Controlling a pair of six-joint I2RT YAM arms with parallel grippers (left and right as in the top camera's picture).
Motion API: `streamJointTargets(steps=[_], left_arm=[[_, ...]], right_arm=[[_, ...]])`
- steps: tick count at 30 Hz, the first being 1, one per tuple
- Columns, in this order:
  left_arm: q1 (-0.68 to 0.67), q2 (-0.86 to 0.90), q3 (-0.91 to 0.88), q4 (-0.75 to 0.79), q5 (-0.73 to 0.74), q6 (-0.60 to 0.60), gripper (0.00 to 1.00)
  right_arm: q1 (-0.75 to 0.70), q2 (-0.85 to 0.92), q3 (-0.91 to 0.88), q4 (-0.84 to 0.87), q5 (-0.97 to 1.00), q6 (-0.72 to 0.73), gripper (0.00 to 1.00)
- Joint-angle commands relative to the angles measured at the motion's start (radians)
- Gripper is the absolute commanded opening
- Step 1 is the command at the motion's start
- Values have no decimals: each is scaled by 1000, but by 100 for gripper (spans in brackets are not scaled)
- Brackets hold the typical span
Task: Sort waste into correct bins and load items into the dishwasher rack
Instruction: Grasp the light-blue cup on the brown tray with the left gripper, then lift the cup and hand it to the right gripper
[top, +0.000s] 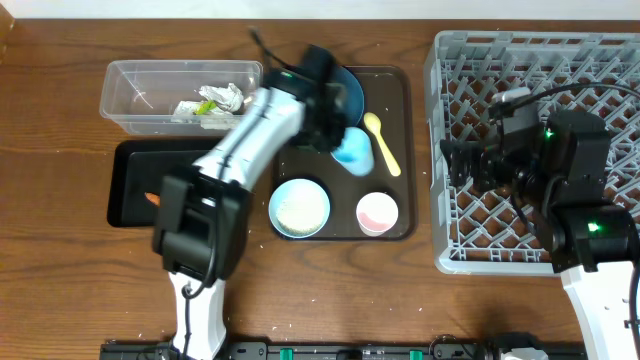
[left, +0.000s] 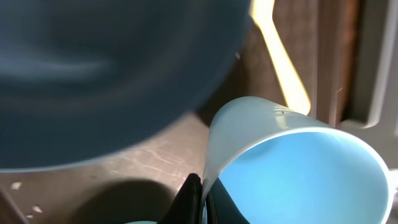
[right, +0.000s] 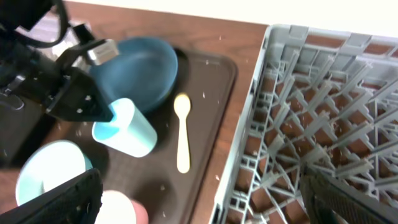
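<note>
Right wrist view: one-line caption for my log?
Left gripper grips the light blue cup by its rim over the brown tray, near dark blue bowl and yellow spoon.

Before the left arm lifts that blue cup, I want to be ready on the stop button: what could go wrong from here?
The left gripper pinches only the thin rim of the light blue cup, so the cup could slip or swing. The pale yellow spoon and dark blue bowl lie close beside it and could get knocked. The right gripper, open, hangs over the dishwasher rack's edge, possibly in the cup's path.
</note>
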Motion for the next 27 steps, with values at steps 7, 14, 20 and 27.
streamJointTargets(steps=[7, 14, 20, 27], left_arm=[[226, -28, 29, 29, 720, 26, 6], [267, -28, 29, 37, 992, 41, 6], [258, -28, 29, 37, 1098, 45, 6], [231, -30, 29, 37, 1123, 49, 6]], right_arm=[[-6, 129, 18, 184, -288, 153, 99], [-6, 290, 18, 407, -636, 152, 94], [3, 379, 18, 526, -797, 152, 89], [45, 419, 18, 573, -769, 152, 89]])
